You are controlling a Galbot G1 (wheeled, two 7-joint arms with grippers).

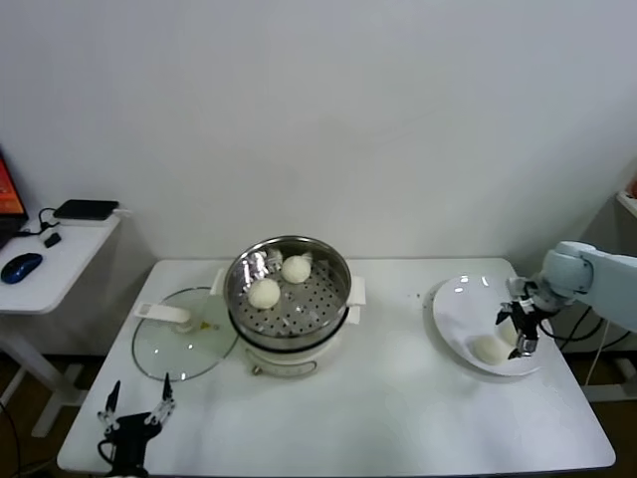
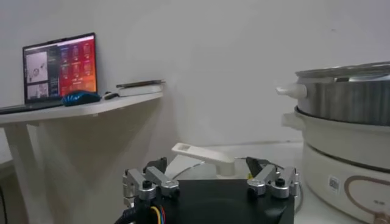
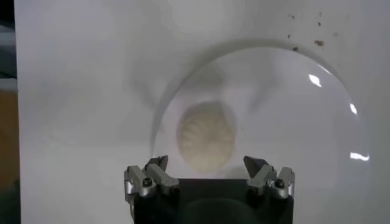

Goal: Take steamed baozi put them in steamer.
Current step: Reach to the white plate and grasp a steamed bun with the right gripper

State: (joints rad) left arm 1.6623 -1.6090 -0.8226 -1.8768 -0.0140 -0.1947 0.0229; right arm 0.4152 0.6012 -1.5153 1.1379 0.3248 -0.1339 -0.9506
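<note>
Inspector A: The white worktop [image 1: 398, 398] fills the lower half of the head view. On it, centre frame, stands the steamer [image 1: 289, 291], a steel perforated basket on a white pot base. To its left, lower left of centre, the glass lid [image 1: 184, 334] lies flat on the worktop, its edge by the pot base. At right of frame sits the white plate [image 1: 460, 299].

Inspector B: And the steamed baozi?

Inspector A: Two lie in the steamer basket, one toward its upper middle [image 1: 296, 269] and one left of centre [image 1: 264, 293], close together. One further bun [image 1: 488, 350] rests on the plate at lower right; a second beside it is partly hidden by the arm.

Inspector B: State of each tool?

Inspector A: The right tool [image 1: 520, 334] hangs just over the plate at right of frame, fingers spread, gripping nothing; the right wrist view shows a bun [image 3: 205, 135] on the plate ahead of and between its fingers. The left tool [image 1: 134, 403] is parked at the lower left corner, near the worktop's front edge, fingers spread and empty.
</note>
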